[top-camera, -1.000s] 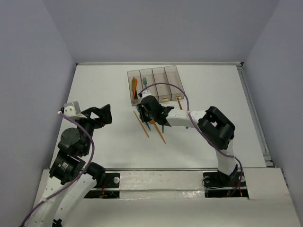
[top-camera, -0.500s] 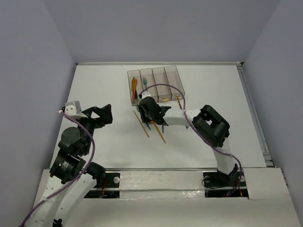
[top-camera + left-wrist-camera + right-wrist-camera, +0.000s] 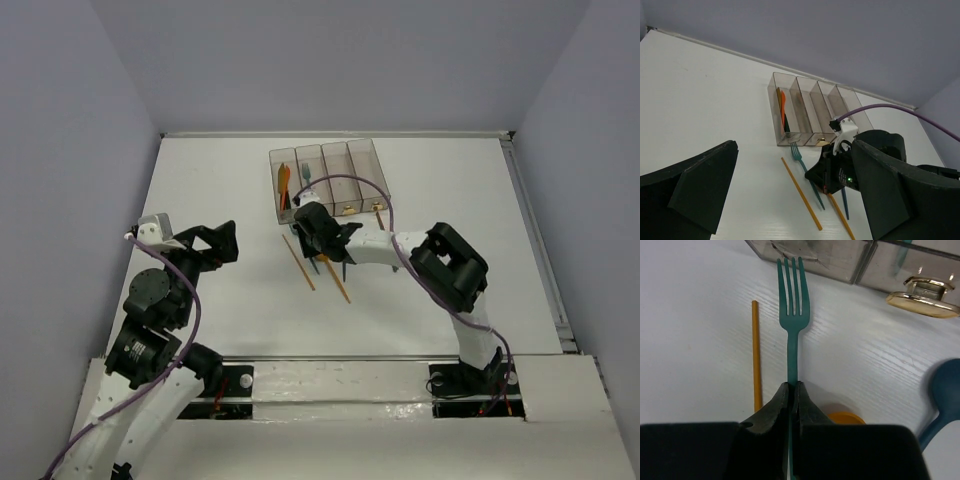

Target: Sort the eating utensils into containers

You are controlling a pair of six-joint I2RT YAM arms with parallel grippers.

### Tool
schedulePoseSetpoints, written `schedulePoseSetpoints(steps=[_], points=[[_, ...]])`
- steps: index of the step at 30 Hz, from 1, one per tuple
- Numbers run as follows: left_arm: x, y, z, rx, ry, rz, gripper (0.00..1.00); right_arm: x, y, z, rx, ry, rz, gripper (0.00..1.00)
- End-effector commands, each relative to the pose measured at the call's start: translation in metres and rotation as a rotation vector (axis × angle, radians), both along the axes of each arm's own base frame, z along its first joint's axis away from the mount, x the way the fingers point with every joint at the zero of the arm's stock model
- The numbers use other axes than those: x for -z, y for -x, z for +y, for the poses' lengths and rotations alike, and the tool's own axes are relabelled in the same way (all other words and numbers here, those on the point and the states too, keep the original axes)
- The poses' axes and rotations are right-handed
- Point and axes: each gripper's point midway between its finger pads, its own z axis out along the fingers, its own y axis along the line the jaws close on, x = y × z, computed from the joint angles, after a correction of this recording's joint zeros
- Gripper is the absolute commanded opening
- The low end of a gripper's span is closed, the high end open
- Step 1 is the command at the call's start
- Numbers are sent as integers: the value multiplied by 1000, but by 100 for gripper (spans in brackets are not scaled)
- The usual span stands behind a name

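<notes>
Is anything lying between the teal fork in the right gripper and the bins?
Nothing visible does. The right gripper is shut on the teal fork, whose tines point at the containers across bare table. The orange stick and the blue spoon lie off to either side.

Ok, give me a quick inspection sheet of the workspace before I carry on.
Surface: white table, matte.
Job's things: containers at the back; orange utensil in the leftmost bin, teal utensil in the second. Loose in front: orange sticks, blue spoon.
Clutter: nothing seen.
Grippers: right gripper shut on the teal fork's handle, tines toward the bins; left gripper open, holding nothing.
Cables: purple cable arcs over the containers' near end from the right arm; left-arm cable runs down that arm.
Surroundings: grey walls on three sides.
</notes>
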Motion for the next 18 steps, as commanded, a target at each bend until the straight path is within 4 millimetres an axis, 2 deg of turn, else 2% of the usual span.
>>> schedulePoseSetpoints(steps=[1,4,5,6,7,10,11,13,14,15,16,17,18], points=[[-22,0,0,6,20,-67,99,-85,-2,15,-35,-155,-129,0],[-22,0,0,4,21,-68,99,-121,-6,17,-41,-210,-202,0],[-23,1,0,4,22,-71,99,-126,-8,17,-41,-208,-215,0],[-23,1,0,6,23,-72,99,-135,-24,9,-12,-199,-238,0],[-24,1,0,6,24,-75,99,-145,-27,12,-8,-215,-254,0],[-24,2,1,6,26,-78,99,-147,-62,-4,43,-215,-272,0],[-25,2,1,6,26,-79,99,-151,-83,-10,66,-240,-273,0],[-26,3,1,6,27,-83,99,-152,-100,-13,76,-263,-266,0],[-25,3,2,4,26,-82,99,-165,-111,-11,78,-289,-280,0],[-25,4,3,1,26,-82,99,-167,-117,-10,78,-298,-283,0],[-25,4,3,-2,27,-83,99,-154,-123,-15,88,-266,-262,0],[-26,5,4,-2,29,-86,99,-164,-129,-12,91,-277,-287,0],[-26,5,3,-1,28,-86,99,-157,-137,-14,103,-266,-288,0]])
